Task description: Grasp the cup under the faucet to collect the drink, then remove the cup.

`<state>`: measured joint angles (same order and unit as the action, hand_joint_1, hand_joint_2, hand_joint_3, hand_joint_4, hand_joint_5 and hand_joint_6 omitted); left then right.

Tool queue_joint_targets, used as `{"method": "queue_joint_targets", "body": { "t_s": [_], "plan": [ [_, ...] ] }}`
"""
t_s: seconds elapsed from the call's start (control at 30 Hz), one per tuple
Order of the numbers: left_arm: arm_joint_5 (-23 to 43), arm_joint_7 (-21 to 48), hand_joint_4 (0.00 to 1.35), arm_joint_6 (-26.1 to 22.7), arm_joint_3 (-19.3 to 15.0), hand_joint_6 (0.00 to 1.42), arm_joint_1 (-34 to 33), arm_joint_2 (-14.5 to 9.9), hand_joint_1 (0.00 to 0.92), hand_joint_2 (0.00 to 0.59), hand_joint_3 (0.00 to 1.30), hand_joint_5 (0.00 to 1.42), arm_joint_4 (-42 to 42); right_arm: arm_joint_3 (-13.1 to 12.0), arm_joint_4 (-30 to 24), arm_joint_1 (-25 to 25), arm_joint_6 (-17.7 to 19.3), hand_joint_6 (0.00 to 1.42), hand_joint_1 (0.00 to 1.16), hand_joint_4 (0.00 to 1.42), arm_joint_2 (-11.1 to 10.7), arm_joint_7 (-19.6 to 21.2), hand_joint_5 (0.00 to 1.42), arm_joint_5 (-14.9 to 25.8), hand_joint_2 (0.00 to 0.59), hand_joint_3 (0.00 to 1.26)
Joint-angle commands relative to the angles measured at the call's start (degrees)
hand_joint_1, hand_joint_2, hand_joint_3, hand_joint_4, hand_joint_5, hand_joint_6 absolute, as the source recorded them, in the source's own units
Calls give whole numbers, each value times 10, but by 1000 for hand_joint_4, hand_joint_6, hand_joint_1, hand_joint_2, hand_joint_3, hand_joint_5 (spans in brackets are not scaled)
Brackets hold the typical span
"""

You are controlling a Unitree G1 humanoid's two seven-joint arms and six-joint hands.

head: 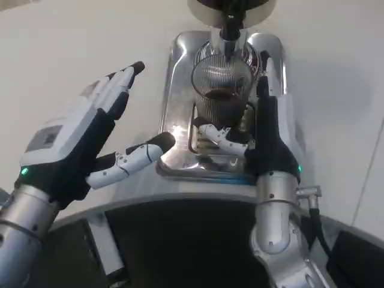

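One cup [223, 84], clear and ribbed, sitting at about 12 o'clock in the head view, right under the one black faucet [230, 27] up at the very top edge. Bit of dark drink [221, 94] pooled in the bottom of it already. Parked on one shiny metal drip tray [175, 102] on the white table [72, 42]. Two hands in shot. Right hand [264, 129] over at roughly 3 o'clock from the cup, wrapped around its side, thumb curling across the near face down low, fingers running up the far-right side toward the rim. So gripping the cup, looks like, though hard to tell how tight. Left hand [90, 135] way off at 8 o'clock from the cup, well apart from it, palm turned inward, fingers stretched out straight and pointing up toward 1 o'clock, thumb sticking out sideways toward the tray's near-left corner. Wide open, nothing in it. Two silver forearms coming in from the bottom, left one at 7 o'clock, right one at 5 o'clock, with a black cable [318, 231] hanging beside the right wrist.
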<state>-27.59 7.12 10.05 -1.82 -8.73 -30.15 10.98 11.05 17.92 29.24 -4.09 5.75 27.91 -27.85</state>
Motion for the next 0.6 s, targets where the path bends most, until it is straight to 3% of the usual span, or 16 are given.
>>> {"method": "queue_joint_targets", "body": {
  "t_s": [0.03, 0.6],
  "plan": [
    [-1, 4, 0, -4, -4, 0, 10, -6, 0, 189, 0, 0, 7, -1, 5, -9, 13, 76, 1006, 0, 5, 9, 19, 7, 183, 1],
    [3, 3, 0, -13, -8, 0, 16, -3, 0, 189, 0, 0, 14, 2, 72, 41, 41, 124, 1020, 38, 15, 7, 70, 24, 193, 41]
  ]
}}
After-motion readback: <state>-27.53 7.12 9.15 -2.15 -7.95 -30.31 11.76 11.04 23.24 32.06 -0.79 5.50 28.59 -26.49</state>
